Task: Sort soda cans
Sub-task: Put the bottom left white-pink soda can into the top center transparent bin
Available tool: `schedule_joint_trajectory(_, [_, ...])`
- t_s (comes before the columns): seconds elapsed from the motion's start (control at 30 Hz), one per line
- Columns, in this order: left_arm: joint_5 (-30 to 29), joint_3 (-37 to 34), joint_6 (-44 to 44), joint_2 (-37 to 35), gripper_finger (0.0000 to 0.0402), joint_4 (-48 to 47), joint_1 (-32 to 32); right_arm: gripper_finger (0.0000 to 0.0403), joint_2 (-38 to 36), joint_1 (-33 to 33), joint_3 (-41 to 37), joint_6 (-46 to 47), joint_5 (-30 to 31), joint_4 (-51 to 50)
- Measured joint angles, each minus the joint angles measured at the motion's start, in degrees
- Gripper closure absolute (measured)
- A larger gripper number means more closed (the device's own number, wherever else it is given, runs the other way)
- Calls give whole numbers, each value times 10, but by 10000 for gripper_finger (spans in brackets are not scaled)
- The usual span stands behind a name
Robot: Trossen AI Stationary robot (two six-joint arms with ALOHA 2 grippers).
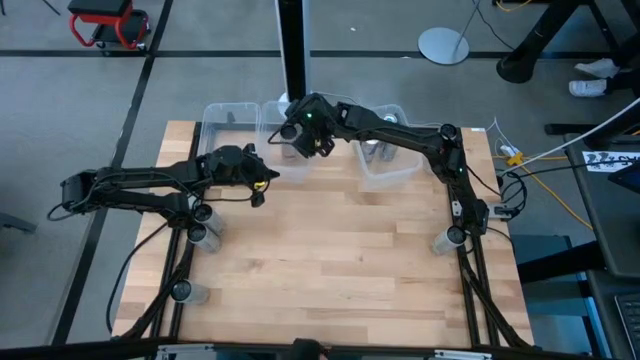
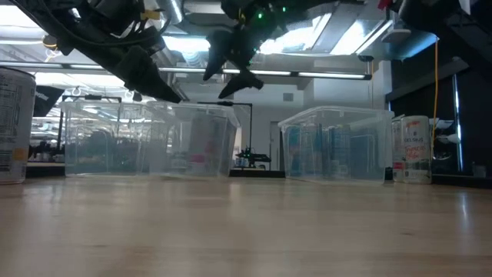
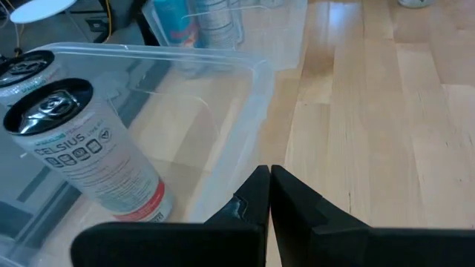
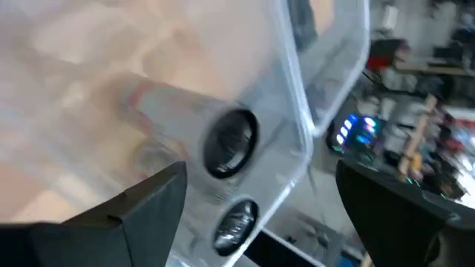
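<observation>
A white Celsius soda can stands upright in the middle clear bin, with a second can behind it. My left gripper is shut and empty, hanging above the table by that bin's near edge. My right gripper is open and empty, raised over the same bin; two can tops show below its spread fingers. The right clear bin holds bluish cans. Loose cans stand on the table at the left and right.
Two more cans stand near the left edge. In the low view one can shows at far left and cans beside the right bin. Bare wood lies across the table's middle and near side.
</observation>
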Motion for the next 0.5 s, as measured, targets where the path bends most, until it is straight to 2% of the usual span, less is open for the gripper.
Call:
schedule_joint_trajectory(0.17, [7,0,-2,0,396,0,-1,61,-4,25,32,4,-1,-109])
schedule_joint_trajectory(0.3, [15,0,-15,0,392,8,-1,61,-24,52,26,22,-7,-200])
schedule_joint_trajectory(0.4, [16,0,-19,0,366,12,-1,61,-47,71,-1,46,-18,-240])
schedule_joint_trajectory(0.5, [16,0,-17,0,323,29,-1,61,-90,90,-55,60,-19,-235])
